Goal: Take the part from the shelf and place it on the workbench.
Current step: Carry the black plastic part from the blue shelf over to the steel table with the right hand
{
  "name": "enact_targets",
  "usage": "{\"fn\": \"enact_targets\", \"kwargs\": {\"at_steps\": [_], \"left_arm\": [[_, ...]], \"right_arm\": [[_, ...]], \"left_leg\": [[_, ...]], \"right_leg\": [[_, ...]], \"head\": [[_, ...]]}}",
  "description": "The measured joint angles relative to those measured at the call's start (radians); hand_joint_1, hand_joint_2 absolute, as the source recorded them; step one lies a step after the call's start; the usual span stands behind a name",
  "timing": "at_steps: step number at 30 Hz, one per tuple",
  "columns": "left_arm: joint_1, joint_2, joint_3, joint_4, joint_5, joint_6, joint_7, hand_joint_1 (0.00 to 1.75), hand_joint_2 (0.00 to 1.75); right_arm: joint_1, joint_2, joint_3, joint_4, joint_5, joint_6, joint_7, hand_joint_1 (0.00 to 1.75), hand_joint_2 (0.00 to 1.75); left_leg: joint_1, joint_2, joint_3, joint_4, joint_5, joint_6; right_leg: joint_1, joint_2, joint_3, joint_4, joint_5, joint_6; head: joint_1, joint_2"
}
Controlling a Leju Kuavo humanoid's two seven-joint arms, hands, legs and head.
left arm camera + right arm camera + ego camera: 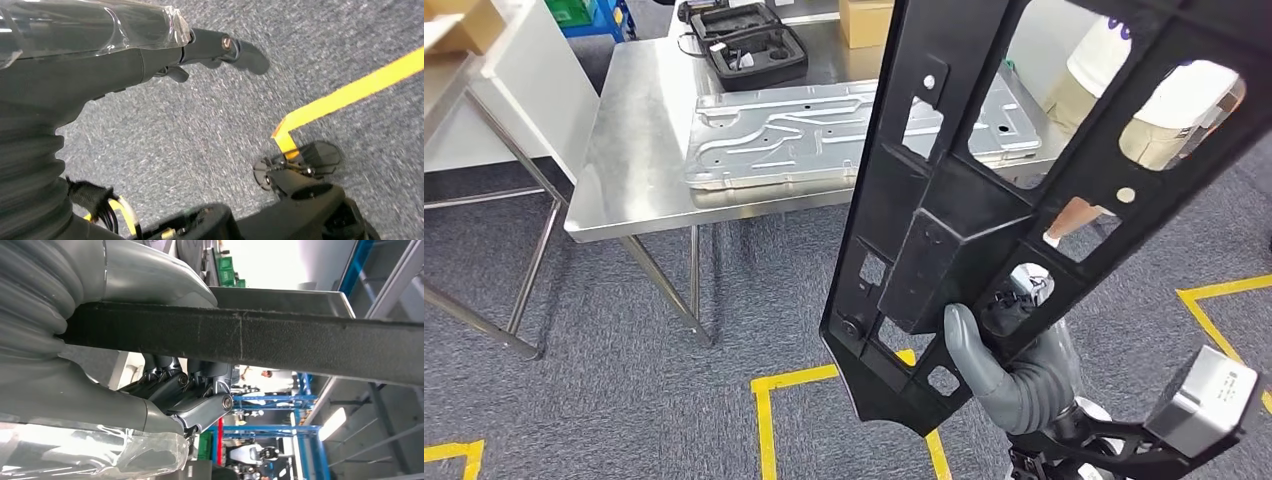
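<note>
1. The black part (984, 200), a long plastic frame with cut-out windows, stood nearly upright in the head view, its long axis leaning up and to the right; its lower pointed end hung over the floor (674, 380), short of the table (634, 150).
2. The steel table stood ahead on thin legs and carried a pressed metal panel (824, 130), an open black case (749, 45) and a cardboard box (864, 20).
3. The floor was grey carpet marked with yellow tape (769, 400); a person (1144, 90) stood behind the part at the right.
4. The right hand (1014, 370) held the part near its lower end, thumb across the front face and fingers (200, 390) curled behind its edge in the right wrist view.
5. The left hand (150, 50) hung over the carpet; its fingers seemed loosely apart and held nothing, though the blurred view left this unsure.
</note>
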Motion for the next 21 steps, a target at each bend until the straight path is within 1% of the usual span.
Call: {"fn": "enact_targets", "kwargs": {"at_steps": [1,2,3,5,6,7,8,9,10,11,12,13,14,15,16,17,18,20,21], "left_arm": [[0.000,0.000,0.000,0.000,0.000,0.000,0.000,0.00,1.75],[-0.001,0.001,0.000,0.000,0.000,0.000,0.000,0.00,1.75],[-0.002,0.002,0.000,0.000,0.000,0.001,0.000,0.00,1.75],[-0.003,0.002,0.000,0.000,0.002,0.001,0.000,0.00,1.75],[-0.001,0.002,0.000,0.000,0.003,0.000,0.000,0.00,1.75],[0.000,0.002,0.000,0.000,0.004,0.000,0.000,0.00,1.75],[0.001,0.002,0.000,0.000,0.005,0.000,0.000,0.00,1.75],[0.001,0.002,0.000,0.000,0.005,0.000,0.000,0.00,1.75],[0.001,0.002,0.000,0.000,0.006,0.000,0.000,0.00,1.75],[0.001,0.002,0.000,0.000,0.006,0.000,0.000,0.00,1.75],[0.000,0.002,0.000,0.000,0.006,0.000,0.000,0.00,1.75],[0.000,0.002,0.000,0.000,0.006,0.000,0.000,0.00,1.75],[0.000,0.002,0.000,0.000,0.006,0.000,0.000,0.00,1.75],[0.001,0.002,0.000,0.000,0.006,0.000,0.000,0.00,1.75],[0.001,0.003,0.000,0.000,0.006,0.000,0.000,0.00,1.75],[0.001,0.003,0.000,0.000,0.006,0.000,0.000,0.00,1.75],[0.000,0.003,0.000,0.000,0.006,0.001,0.000,0.00,1.75],[0.000,0.003,0.000,0.000,0.006,0.001,0.000,0.00,1.75],[0.001,0.003,0.000,0.000,0.007,0.001,0.000,0.00,1.75]], "right_arm": [[0.000,0.000,0.000,0.000,0.000,0.000,0.000,1.75,1.75],[-0.001,0.000,0.000,0.000,0.000,0.000,0.000,1.75,1.75],[-0.002,0.000,-0.001,0.000,0.000,0.000,-0.001,1.75,1.75],[-0.001,0.000,-0.001,0.000,0.000,0.000,-0.001,1.75,1.75],[0.000,0.000,-0.001,0.000,0.000,0.000,-0.001,1.75,1.75],[0.001,0.000,-0.001,0.000,0.000,0.000,-0.001,1.75,1.75],[0.001,0.000,-0.001,0.000,0.000,0.000,-0.001,1.75,1.75],[0.001,0.000,-0.001,0.000,0.000,0.000,-0.001,1.75,1.75],[0.001,0.000,-0.001,0.000,0.000,0.000,-0.001,1.75,1.75],[0.001,0.000,-0.001,0.000,-0.001,0.000,-0.001,1.75,1.75],[0.002,0.000,-0.001,0.000,-0.001,0.000,-0.001,1.75,1.75],[0.002,0.000,-0.001,0.000,-0.002,0.000,-0.002,1.75,1.75],[0.002,0.000,-0.001,0.000,-0.003,0.000,-0.002,1.75,1.75],[0.003,0.000,-0.001,0.000,-0.004,0.000,-0.002,1.75,1.75],[0.002,0.001,-0.001,0.000,-0.005,0.000,-0.003,1.75,1.75],[0.002,0.001,-0.001,0.000,-0.006,0.000,-0.003,1.75,1.75],[0.001,0.002,-0.001,0.000,-0.006,0.000,-0.003,1.75,1.75],[0.001,0.003,-0.001,0.000,-0.006,0.000,-0.003,1.75,1.75],[0.002,0.003,-0.001,0.000,-0.006,0.000,-0.003,1.75,1.75]], "left_leg": [[0.002,0.000,0.009,-0.004,0.000,0.006],[0.004,-0.001,0.020,-0.007,-0.002,0.012],[0.005,-0.001,0.030,-0.009,-0.006,0.016],[0.005,-0.001,0.043,-0.009,-0.018,0.021],[0.004,-0.002,0.051,-0.009,-0.025,0.021],[0.004,-0.003,0.060,-0.009,-0.033,0.021],[0.004,-0.004,0.071,-0.009,-0.042,0.020],[0.004,-0.005,0.083,-0.009,-0.051,0.019],[0.004,-0.006,0.093,-0.010,-0.060,0.017],[0.003,-0.007,0.103,-0.010,-0.068,0.013],[0.003,-0.008,0.107,-0.011,-0.075,0.008],[0.002,-0.009,0.110,-0.010,-0.079,0.003],[0.002,-0.009,0.114,-0.007,-0.080,-0.002],[0.001,-0.009,0.113,-0.003,-0.082,-0.007],[0.001,-0.008,0.109,0.015,-0.084,-0.012],[0.002,-0.008,0.093,0.045,-0.092,-0.017],[0.005,-0.007,0.065,0.096,-0.107,-0.024],[0.015,-0.006,-0.017,0.228,-0.156,-0.039],[0.020,-0.005,-0.055,0.276,-0.175,-0.045]], "right_leg": [[0.000,0.000,-0.002,0.018,-0.005,0.004],[0.000,0.000,-0.015,0.050,-0.017,0.007],[-0.001,-0.001,-0.042,0.102,-0.036,0.010],[-0.001,-0.001,-0.122,0.231,-0.082,0.013],[-0.001,-0.001,-0.157,0.273,-0.098,0.014],[0.000,-0.001,-0.178,0.282,-0.096,0.013],[0.000,-0.001,-0.181,0.255,-0.074,0.011],[0.000,-0.001,-0.166,0.194,-0.032,0.009],[0.000,-0.001,-0.144,0.122,0.022,0.006],[0.002,-0.001,-0.125,0.062,0.054,0.003],[0.005,-0.001,-0.111,0.023,0.077,-0.001],[0.007,-0.001,-0.106,0.006,0.086,-0.007],[0.009,-0.001,-0.103,0.004,0.079,-0.012],[0.007,-0.001,-0.098,0.000,0.084,-0.018],[0.004,-0.002,-0.091,-0.004,0.085,-0.023],[0.001,-0.002,-0.082,-0.006,0.082,-0.028],[-0.001,-0.003,-0.075,-0.008,0.078,-0.030],[-0.001,-0.003,-0.064,-0.009,0.067,-0.033],[-0.001,-0.002,-0.058,-0.009,0.061,-0.032]], "head": [[0.000,0.000],[0.001,0.000],[0.002,0.000],[0.003,0.000],[0.003,0.000],[0.003,0.000],[0.003,0.000],[0.003,0.000],[0.004,0.000],[0.003,0.000],[0.002,0.000],[0.002,0.000],[0.001,0.000],[0.001,0.000],[0.001,0.000],[0.001,0.000],[0.000,0.000],[-0.002,0.000],[-0.002,0.000]]}}
